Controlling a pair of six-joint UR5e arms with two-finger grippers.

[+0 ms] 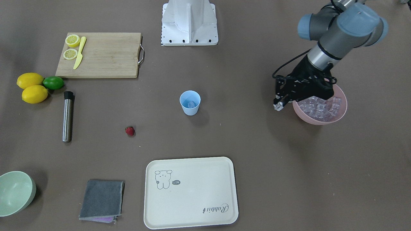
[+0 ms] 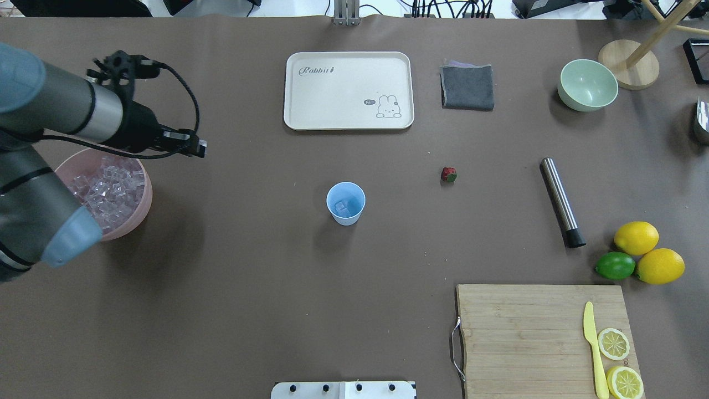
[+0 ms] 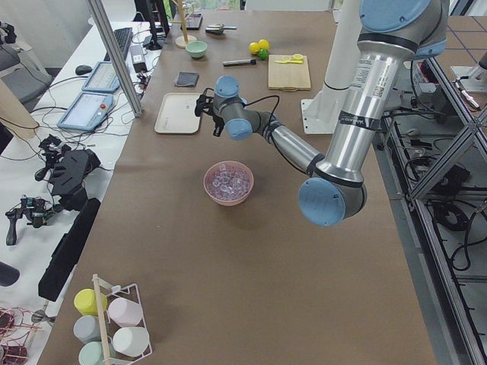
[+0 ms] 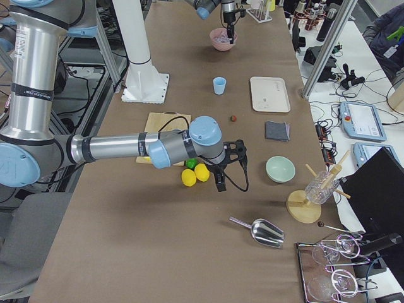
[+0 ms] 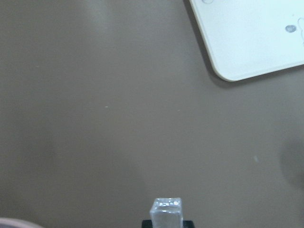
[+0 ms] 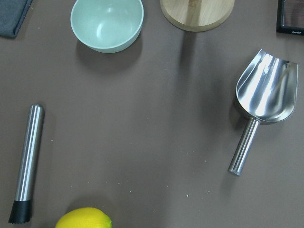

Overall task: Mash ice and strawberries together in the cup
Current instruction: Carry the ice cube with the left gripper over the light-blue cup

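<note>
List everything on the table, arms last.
ice: many, clear, in pink bowl; one in cup
pink bowl: 1, pink, robot's left
cup: 1, light-blue, centre
strawberry: 1, red, right of cup
muddler: 1, steel, right side
lemons: 2, yellow, right edge
lime: 1, green, beside lemons
cutting board: 1, wood, near right
lemon halves: 2, yellow, on board
knife: 1, yellow, on board
tray: 1, cream, far centre
cloth: 1, grey, beside tray
green bowl: 1, pale, far right
scoop: 1, steel, right end
left gripper: fingers shut on ice, beside pink bowl
right gripper: by lemons, state unclear
</note>
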